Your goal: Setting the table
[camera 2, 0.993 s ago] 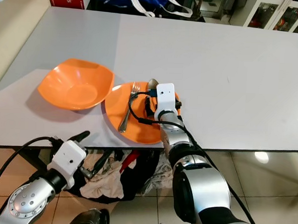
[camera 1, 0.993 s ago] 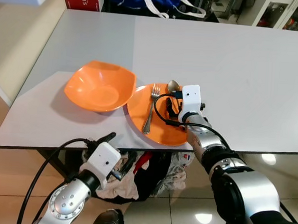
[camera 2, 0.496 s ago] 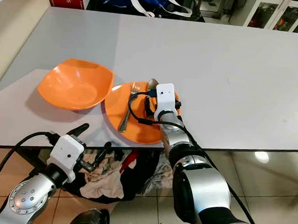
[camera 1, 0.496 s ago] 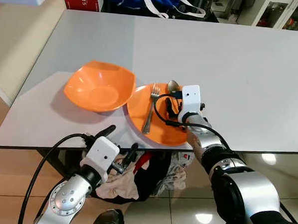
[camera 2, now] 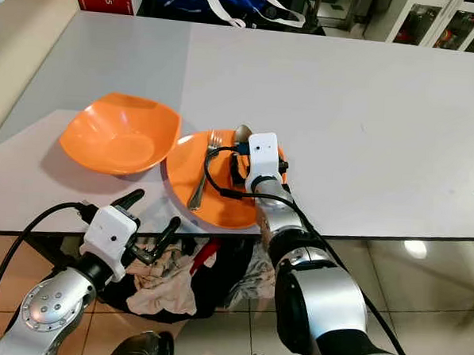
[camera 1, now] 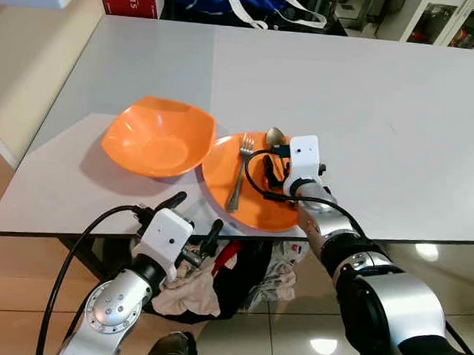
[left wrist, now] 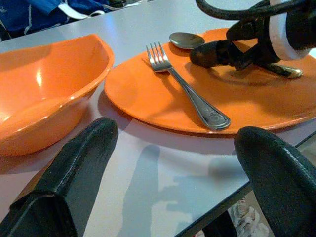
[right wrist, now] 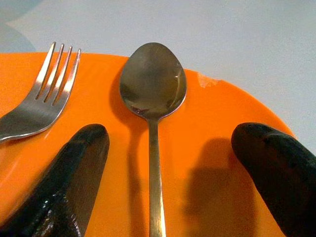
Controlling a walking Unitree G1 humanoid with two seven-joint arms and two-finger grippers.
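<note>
While poised: we straddle the spoon [right wrist: 152, 128], right gripper [right wrist: 170, 173] fingers apart, frame centre.
Next: we judge closing on its handle.
Left gripper [camera 1: 193, 217]: spread, lower left.

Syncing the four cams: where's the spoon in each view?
Left eye view: spoon at the plate's far rim, its bowl just beyond the right gripper.
Right eye view: same spot, right of the fork.
Left wrist view: bowl at the plate's far edge.
Right wrist view: centre, between the open fingers.
Shared landmark: the orange plate.
</note>
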